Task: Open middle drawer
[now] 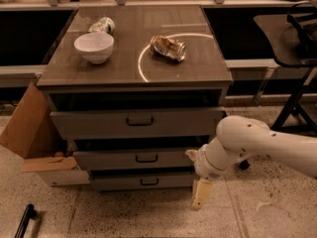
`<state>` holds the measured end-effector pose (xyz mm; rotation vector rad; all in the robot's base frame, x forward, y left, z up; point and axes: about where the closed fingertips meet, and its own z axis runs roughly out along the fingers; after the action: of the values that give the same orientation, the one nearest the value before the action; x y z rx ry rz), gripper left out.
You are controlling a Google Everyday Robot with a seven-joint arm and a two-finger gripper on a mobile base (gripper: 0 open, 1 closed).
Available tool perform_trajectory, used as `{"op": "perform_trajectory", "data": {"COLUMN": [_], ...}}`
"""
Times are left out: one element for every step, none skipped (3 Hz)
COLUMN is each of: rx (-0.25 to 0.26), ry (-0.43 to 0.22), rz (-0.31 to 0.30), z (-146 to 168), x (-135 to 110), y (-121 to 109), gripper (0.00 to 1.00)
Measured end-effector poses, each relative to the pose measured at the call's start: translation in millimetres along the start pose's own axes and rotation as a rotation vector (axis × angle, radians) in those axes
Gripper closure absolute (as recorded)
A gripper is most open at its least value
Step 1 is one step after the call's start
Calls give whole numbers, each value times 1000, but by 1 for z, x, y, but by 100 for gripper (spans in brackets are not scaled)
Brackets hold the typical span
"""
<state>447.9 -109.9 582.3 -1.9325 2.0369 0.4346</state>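
Note:
The grey cabinet (133, 78) has three drawers. The middle drawer (109, 159) has a medium-height grey front and a small dark pull handle (147, 158) at its centre; its front lies about level with the bottom drawer's front. My gripper (200, 195) hangs from the white arm (257, 143) at the right end of the two lower drawers. It points down toward the floor, to the right of the handle and lower than it. It holds nothing.
The top drawer (133, 123) and bottom drawer (143, 181) flank the middle one. A white bowl (94, 46), a crushed can (169, 47) and a tipped cup (102, 25) lie on the cabinet top. A cardboard box (34, 133) stands left and a dark stand (297, 83) right. A black object (25, 221) lies on the floor.

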Motion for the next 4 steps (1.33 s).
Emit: {"op": "perform_trajectory", "data": {"rx": [18,49,93,93], "ry": [-16,-33,-38,-38], "rz": [-23,-44,-54,-54], "z": [45,82,107,107], "x": [13,21,23,23], "y": [-28,-53,-80,-80], "gripper": [0,0,0,0]}}
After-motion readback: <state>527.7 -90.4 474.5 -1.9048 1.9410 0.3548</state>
